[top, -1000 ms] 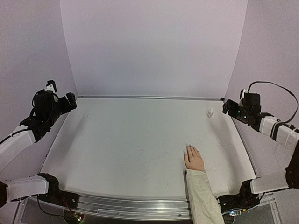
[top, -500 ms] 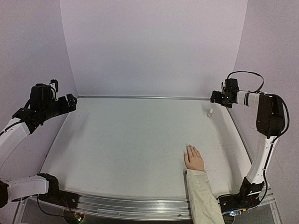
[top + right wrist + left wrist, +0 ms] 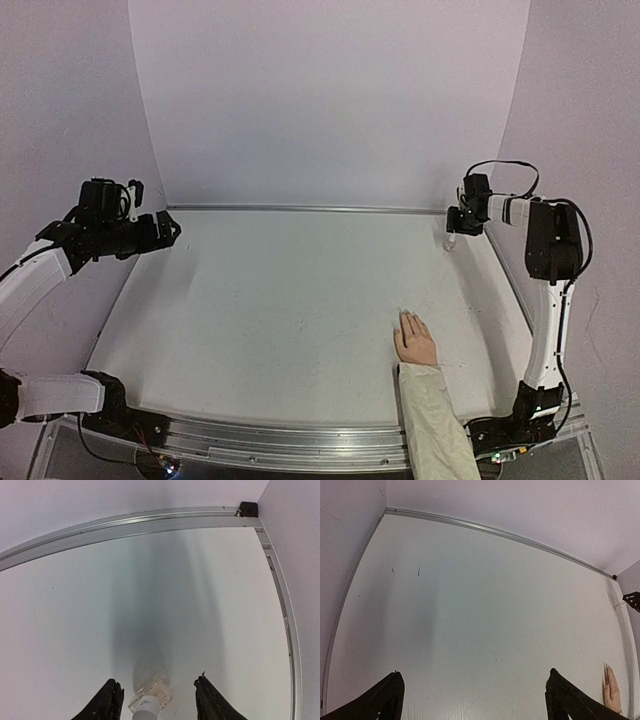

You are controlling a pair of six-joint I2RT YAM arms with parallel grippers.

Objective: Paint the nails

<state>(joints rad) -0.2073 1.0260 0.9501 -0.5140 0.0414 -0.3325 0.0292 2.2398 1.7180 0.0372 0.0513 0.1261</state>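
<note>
Right arm [image 3: 545, 240] has swung into the far right corner since the earlier frame. We see the right tool [image 3: 157, 679] about half spread, straddling the white-capped bottle [image 3: 150, 696], not clamped on it. Left tool [image 3: 474, 672] spread wide, empty. Nails [image 3: 405, 317] on the hand [image 3: 415, 342], flat on the tabletop [image 3: 280, 290], near right.

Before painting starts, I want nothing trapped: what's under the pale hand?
Only the white table shows around the hand; it lies flat, so anything beneath the palm is covered.
</note>
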